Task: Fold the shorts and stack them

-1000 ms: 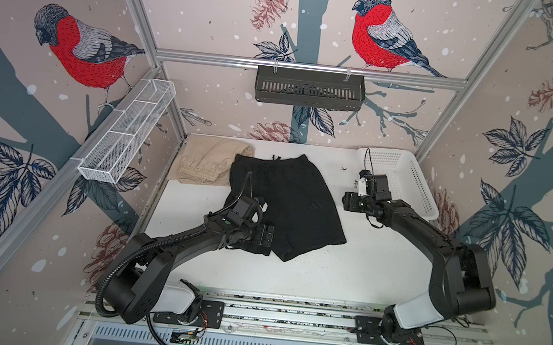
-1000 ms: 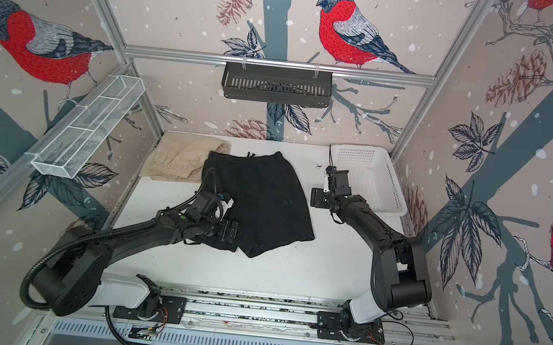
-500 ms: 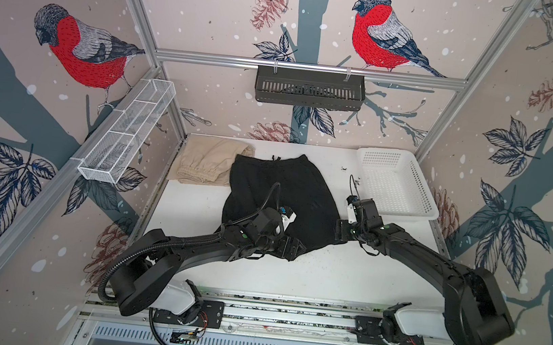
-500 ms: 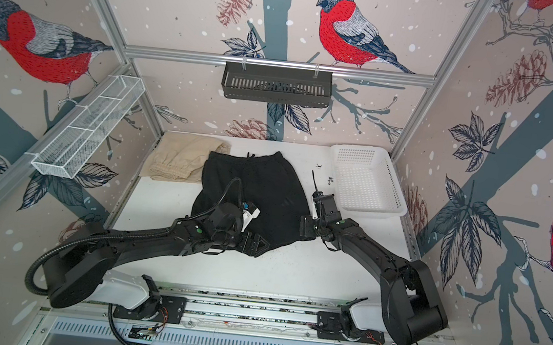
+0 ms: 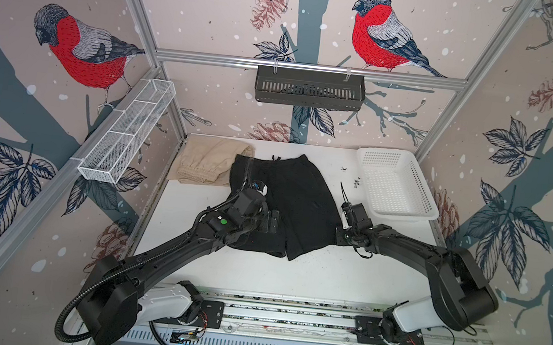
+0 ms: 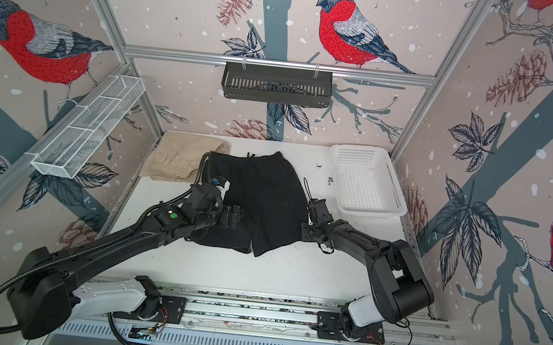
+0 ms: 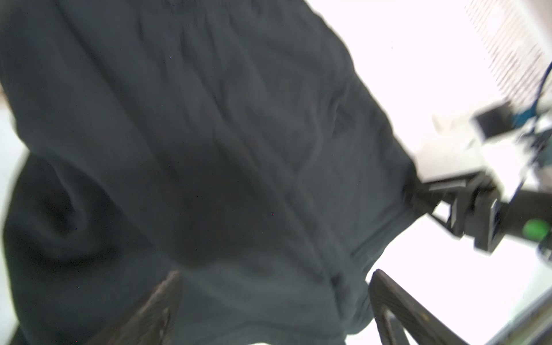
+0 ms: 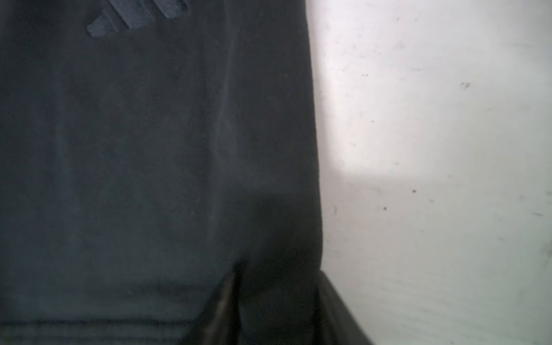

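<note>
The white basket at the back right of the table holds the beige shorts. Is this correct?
Not quite. The white basket stands at the back right but is empty; the beige shorts lie on the table at the back left, as both top views show.

BOOTH WITH BULLFINCHES: A white table (image 5: 291, 281) fills the floor of a booth papered with red-breasted bullfinches (image 5: 382, 40), pine cones and dark branches. A white perforated plastic basket (image 5: 401, 214) sits at the table's far right corner, with a few dark specks (image 5: 343, 169) on the tabletop just beside it. Above the table's far edge, a black slotted rack (image 5: 308, 92) hangs from an aluminium crossbar (image 5: 210, 58). Along the table's left side and raised above it, a white wire-mesh trough (image 5: 127, 131) is fixed to a slanting frame bar. A metal rail (image 5: 286, 318) runs along the table's near edge.
</note>
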Robot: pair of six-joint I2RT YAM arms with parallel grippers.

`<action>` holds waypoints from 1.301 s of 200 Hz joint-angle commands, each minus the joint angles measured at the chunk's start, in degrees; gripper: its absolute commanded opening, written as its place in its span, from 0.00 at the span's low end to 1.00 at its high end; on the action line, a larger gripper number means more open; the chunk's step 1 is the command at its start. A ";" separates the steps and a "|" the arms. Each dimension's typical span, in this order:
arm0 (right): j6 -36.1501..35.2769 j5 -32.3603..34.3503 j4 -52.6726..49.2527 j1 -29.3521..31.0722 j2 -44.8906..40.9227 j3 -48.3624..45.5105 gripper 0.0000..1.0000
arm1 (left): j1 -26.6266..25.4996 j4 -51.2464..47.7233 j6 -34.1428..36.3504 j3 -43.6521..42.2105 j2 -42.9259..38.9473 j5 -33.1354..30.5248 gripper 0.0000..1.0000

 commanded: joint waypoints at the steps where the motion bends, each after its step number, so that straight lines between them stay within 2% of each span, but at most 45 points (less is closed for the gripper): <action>1: 0.18 0.91 -0.68 0.05 1.36 1.37 0.18 | 0.08 0.92 1.99 -2.45 -0.15 7.71 0.97; 17: -0.19 2.31 -2.84 -0.76 1.84 2.49 0.04 | -0.89 6.33 1.71 -5.77 0.59 13.98 0.97; 25: -0.39 3.03 -4.08 -1.39 1.56 3.04 0.02 | -2.12 8.28 1.50 -6.89 1.35 14.80 0.97; 54: -0.85 3.29 -7.31 -3.83 -1.14 3.96 0.02 | -8.25 9.38 3.68 -6.10 5.92 14.84 0.97; 98: -1.61 2.05 -7.52 -7.24 -4.52 2.10 0.02 | -9.62 14.36 1.30 -5.24 12.31 19.59 0.96; 116: -2.24 1.21 -7.08 -8.81 -5.32 1.95 0.02 | -11.95 17.70 0.57 -3.24 16.84 22.63 0.93; 123: -2.65 0.83 -7.13 -8.90 -5.51 2.30 0.09 | -13.45 20.28 -0.17 -2.64 18.22 23.56 0.93; 133: -3.08 -0.07 -7.38 -8.87 -6.15 3.10 0.32 | -15.48 22.66 -0.71 -0.84 20.06 25.86 0.93; 147: -3.75 -2.56 -7.88 -8.38 -7.86 4.03 0.46 | -16.94 19.79 -0.41 2.92 20.86 25.15 0.96; 155: -3.77 -3.85 -8.09 -8.02 -9.37 4.24 0.54 | -16.93 15.19 0.46 5.24 20.53 22.96 0.97; 166: -3.62 -5.04 -8.49 -7.51 -11.78 4.28 0.62 | -16.45 5.74 1.05 8.83 19.58 16.06 0.97; 181: -3.33 -5.59 -8.64 -6.21 -14.82 4.20 0.66 | -13.40 -5.93 2.25 12.89 17.24 10.41 0.97; 195: -3.87 -5.81 -7.57 -2.80 -18.05 4.02 0.67 | -8.72 -12.18 2.19 14.35 13.00 5.16 0.97; 207: -5.39 -6.41 -3.94 2.79 -19.18 3.43 0.68 | -3.63 -13.62 3.12 15.13 8.68 -0.40 0.97; 218: -6.52 -5.84 1.35 9.86 -18.80 2.94 0.70 | 2.47 -11.36 5.13 14.64 5.16 -1.95 0.97; 241: -9.26 -6.61 13.63 24.68 -10.06 5.38 0.72 | 18.28 -5.63 7.91 15.38 2.16 -0.53 0.97; 260: -13.19 -4.77 16.60 34.03 1.99 13.56 0.74 | 28.83 -4.47 8.74 18.05 2.99 1.08 0.97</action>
